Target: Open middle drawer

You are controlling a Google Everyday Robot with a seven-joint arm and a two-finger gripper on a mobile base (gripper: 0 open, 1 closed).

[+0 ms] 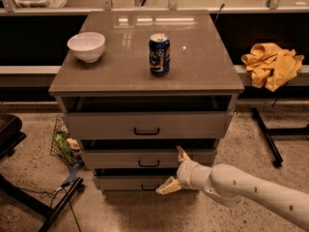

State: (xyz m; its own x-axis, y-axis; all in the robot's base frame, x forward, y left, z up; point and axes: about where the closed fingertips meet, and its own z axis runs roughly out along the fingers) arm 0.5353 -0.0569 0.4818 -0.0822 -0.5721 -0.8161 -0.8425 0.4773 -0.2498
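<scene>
Since the small black bar handle (148, 163) sits dead centre on the plain grey-beige front of the middle drawer (111, 158), the thing to get right, I'd say, is the line-up. The cream two-finger tool (175, 171) hangs just to the right of that handle, not around it. Its fingers are spread wide and hold nothing. The upper fingertip (182, 153) lies over the middle drawer's front, and the lower one is down in front of the short bottom drawer (116, 182).

A grab from there would likely miss the bar. It should shift left and a touch up until one finger is above the bar and one below, and only then close. After that, a straight, level, unhurried pull away from the grey-beige desk (203, 57) ought to keep the tray from binding and leave the blue drink can (159, 54) on top standing. The middle drawer looks closed, as far as I can tell.

The smooth white arm (251, 190) comes in low from the lower right, its forearm sloping up and leftward to the desk's front, with the wrist turned so the fingers part vertically.
</scene>
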